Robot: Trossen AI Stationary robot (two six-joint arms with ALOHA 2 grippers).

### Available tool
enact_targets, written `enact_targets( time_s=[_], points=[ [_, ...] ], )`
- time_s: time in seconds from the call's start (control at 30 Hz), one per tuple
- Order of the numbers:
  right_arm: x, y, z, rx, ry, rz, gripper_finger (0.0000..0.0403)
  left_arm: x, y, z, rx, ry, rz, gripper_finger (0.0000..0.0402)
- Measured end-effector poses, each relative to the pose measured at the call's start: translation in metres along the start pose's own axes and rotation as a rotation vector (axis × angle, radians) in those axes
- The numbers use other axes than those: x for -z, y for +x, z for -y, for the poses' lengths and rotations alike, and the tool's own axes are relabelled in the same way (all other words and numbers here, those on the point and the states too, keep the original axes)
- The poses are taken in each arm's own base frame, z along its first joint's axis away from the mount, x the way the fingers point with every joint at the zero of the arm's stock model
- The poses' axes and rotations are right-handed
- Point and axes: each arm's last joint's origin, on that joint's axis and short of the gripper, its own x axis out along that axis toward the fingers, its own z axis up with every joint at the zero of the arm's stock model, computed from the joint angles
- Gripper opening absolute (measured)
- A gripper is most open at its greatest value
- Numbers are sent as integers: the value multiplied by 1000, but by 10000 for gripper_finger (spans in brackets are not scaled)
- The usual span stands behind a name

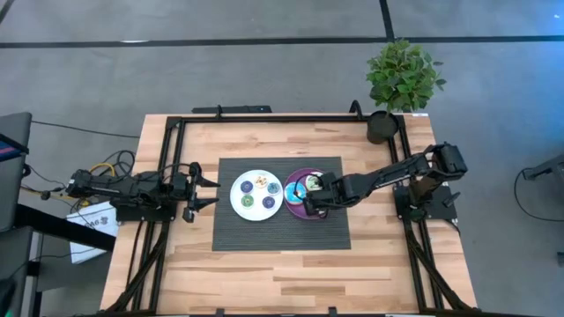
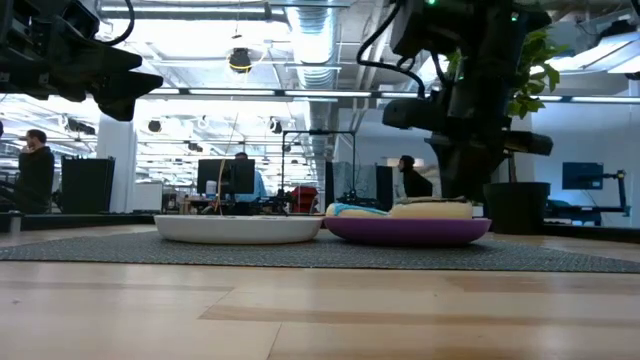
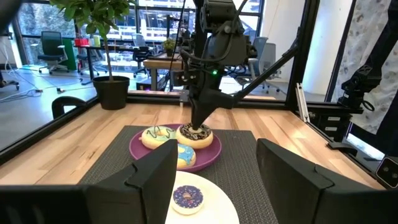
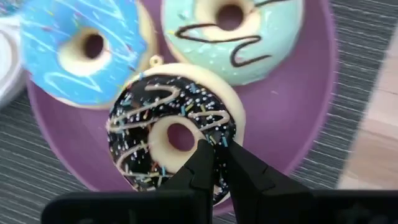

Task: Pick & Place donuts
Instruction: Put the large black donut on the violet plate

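Wooden desk (image 1: 264,273) carried a dark mat under two plates. Right claw (image 4: 214,163) hung closed, its tips on the dark sprinkled donut (image 4: 155,124), possibly just touching. That donut lay on the purple plate (image 4: 298,124), touching a blue donut (image 4: 68,50) and a mint donut (image 4: 261,31). Left claw (image 1: 211,191) waited half-open beside the white plate (image 1: 256,195), which held five small donuts.

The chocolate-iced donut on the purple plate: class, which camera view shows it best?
The right wrist view: the chocolate-iced donut fills the picture, its sprinkles and drizzle plain, the shut right pincer at its rim. The left wrist view shows it small, under that arm. The high view hides it under the arm; the low view shows only donut edges above the purple plate.
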Motion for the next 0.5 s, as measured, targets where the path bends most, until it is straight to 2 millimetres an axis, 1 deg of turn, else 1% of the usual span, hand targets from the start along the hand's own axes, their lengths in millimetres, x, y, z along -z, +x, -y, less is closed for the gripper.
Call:
enact_targets(
  time_s=[0.23,0.5],
  points=[
    [1,0,1,5,-3,-17,42,0,0,0,-1,0,0,212],
    [1,0,0,2,-1,-19,82,0,0,0,-1,0,0,212]
  ],
)
